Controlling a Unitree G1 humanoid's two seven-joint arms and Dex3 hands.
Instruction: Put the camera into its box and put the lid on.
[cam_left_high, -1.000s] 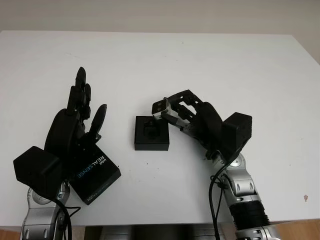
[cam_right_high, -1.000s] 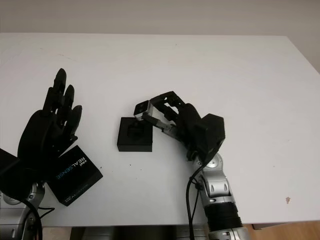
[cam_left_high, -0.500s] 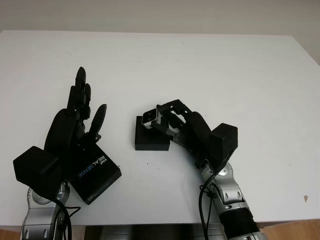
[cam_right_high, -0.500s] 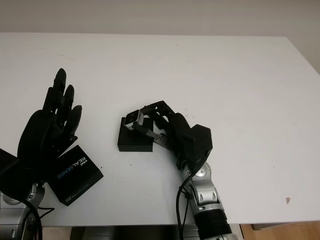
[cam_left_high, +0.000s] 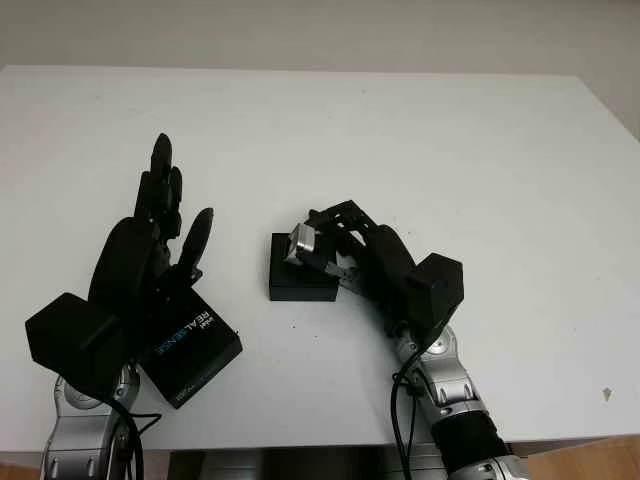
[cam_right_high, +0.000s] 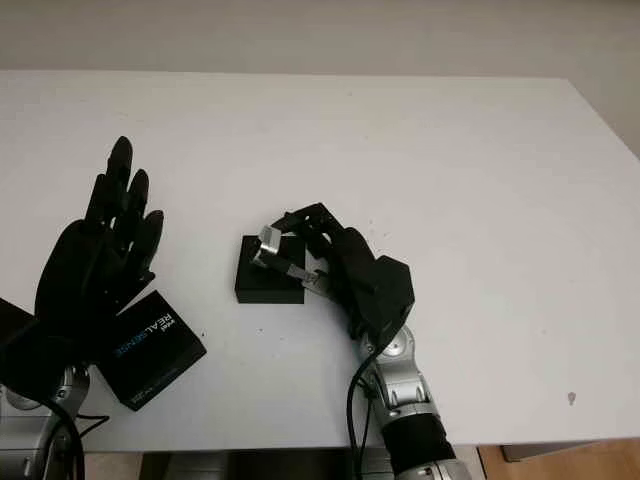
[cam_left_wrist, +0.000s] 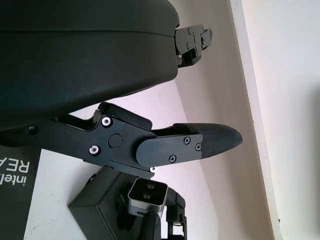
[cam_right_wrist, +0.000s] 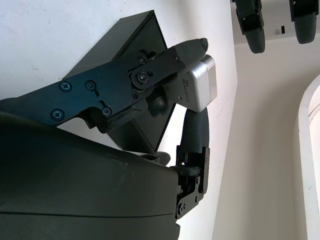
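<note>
A small silver camera (cam_left_high: 301, 243) is held in my right hand (cam_left_high: 335, 250), whose fingers are curled around it just above the open black box (cam_left_high: 300, 283) near the table's middle. The right wrist view has the camera (cam_right_wrist: 200, 84) pinched between black fingers (cam_right_wrist: 150, 75) over the box's hollow (cam_right_wrist: 131, 129). The black lid (cam_left_high: 190, 348) printed REALSENSE lies at the front left, partly under my left hand (cam_left_high: 160, 235), which is open and raised above it. In the left wrist view the camera (cam_left_wrist: 147, 194) and box (cam_left_wrist: 102, 209) sit beyond my thumb.
The white table (cam_left_high: 400, 130) stretches wide behind and to the right of the box. Its front edge (cam_left_high: 300, 445) runs close below the lid and both arms.
My right hand has carried the camera leftward and down, from beside the box's right edge to directly over the box. The left hand and lid have stayed put.
</note>
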